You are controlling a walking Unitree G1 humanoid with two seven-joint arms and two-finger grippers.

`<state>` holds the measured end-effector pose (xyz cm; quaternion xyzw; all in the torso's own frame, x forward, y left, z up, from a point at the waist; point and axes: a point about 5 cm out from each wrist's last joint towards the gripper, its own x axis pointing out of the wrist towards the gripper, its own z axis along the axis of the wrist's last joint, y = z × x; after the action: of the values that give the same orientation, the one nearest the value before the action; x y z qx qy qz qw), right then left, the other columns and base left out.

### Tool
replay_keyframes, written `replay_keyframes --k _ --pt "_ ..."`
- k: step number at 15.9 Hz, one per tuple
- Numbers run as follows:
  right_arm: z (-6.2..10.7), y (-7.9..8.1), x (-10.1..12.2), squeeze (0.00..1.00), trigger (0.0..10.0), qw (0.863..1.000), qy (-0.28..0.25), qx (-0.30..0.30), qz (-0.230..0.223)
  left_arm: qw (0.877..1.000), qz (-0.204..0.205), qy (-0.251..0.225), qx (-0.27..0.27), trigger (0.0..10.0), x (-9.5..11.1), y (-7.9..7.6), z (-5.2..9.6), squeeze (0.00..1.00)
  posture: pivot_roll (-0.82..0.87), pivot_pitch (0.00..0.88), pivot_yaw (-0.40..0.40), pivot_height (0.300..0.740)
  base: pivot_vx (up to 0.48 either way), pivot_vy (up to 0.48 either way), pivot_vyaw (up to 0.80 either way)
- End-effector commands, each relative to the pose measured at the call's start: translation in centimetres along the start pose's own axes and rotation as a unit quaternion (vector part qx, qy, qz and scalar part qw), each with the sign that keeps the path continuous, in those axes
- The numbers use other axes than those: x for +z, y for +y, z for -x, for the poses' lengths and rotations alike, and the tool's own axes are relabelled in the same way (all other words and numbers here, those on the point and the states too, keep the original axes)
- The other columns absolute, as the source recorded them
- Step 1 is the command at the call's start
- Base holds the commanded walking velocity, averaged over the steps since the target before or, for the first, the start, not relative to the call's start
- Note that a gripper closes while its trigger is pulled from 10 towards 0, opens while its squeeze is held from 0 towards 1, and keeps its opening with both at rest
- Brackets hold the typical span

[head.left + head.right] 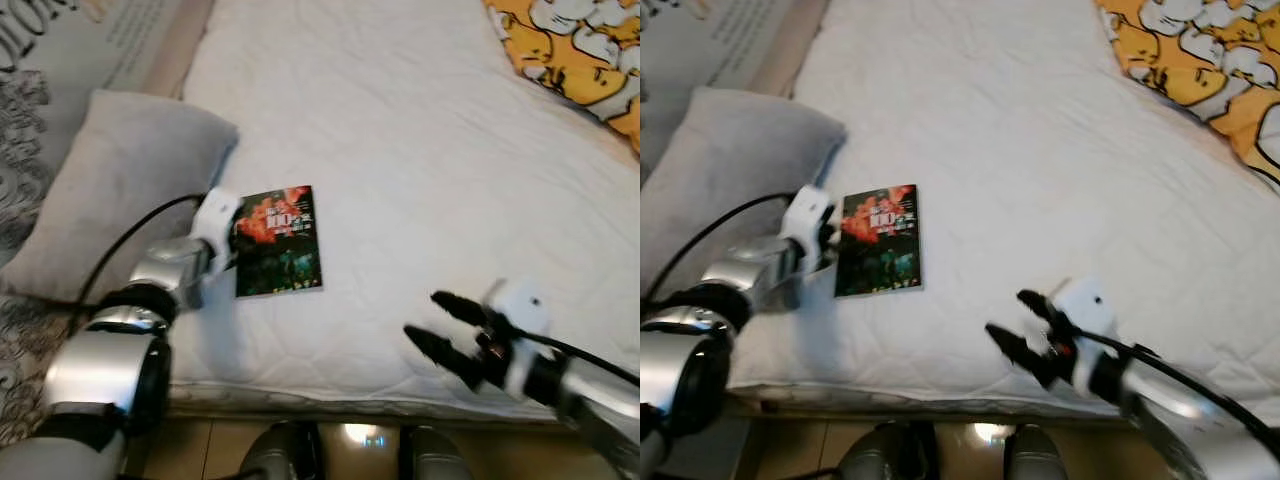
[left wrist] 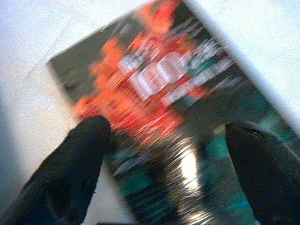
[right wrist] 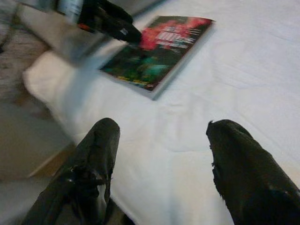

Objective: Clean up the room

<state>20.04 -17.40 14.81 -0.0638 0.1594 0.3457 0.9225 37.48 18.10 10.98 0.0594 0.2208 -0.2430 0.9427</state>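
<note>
The left gripper (image 1: 232,232), jaws open, is at the book (image 1: 279,241) on the bed (image 1: 420,150); the right gripper (image 1: 432,322) hovers open nearby.

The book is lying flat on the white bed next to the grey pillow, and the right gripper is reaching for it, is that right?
Not quite: it is the left gripper at the book, fingers open at its edge, as the left eye view shows. The right gripper hovers open, apart from it, near the edge of the white bed. The book does lie flat beside the grey pillow.
</note>
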Motion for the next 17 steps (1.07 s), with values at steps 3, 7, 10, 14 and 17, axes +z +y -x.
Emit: replay_keyframes --k 3,7,10,14,17 --pt "-2.9 -0.8 -1.3 0.0 10.0 0.996 0.0 -0.081 -0.042 0.995 0.065 -0.07 -0.006 10.0 1.1 -0.9 -0.3 0.0 -0.11 0.053 0.136 0.74 0.0 0.0 0.0" --pt "-5.0 -0.6 -2.6 0.0 10.0 0.989 0.006 -0.134 -0.057 0.985 0.041 -0.161 0.051 10.0 0.6 -3.3 1.3 0.0 -0.06 0.008 0.09 0.74 0.0 0.0 0.0" --pt "-5.8 -0.7 -2.8 0.0 10.0 0.984 -0.006 -0.161 -0.081 0.98 0.058 -0.168 0.094 10.0 -1.6 -4.9 4.4 0.11 -0.05 0.0 0.074 0.74 0.0 0.0 0.0" --pt "-5.7 -1.5 -2.9 0.0 10.0 0.976 -0.016 -0.202 -0.078 0.972 0.062 -0.177 0.143 10.0 -3.1 -5.7 8.3 0.05 -0.04 0.0 0.057 0.74 0.0 0.0 0.0" --pt "-6.0 -1.8 -2.9 0.0 10.0 0.973 -0.008 -0.225 -0.056 0.974 0.077 -0.142 0.158 10.0 -4.2 -7.1 9.6 0.08 -0.03 0.0 0.038 0.74 0.0 -0.08 0.0"
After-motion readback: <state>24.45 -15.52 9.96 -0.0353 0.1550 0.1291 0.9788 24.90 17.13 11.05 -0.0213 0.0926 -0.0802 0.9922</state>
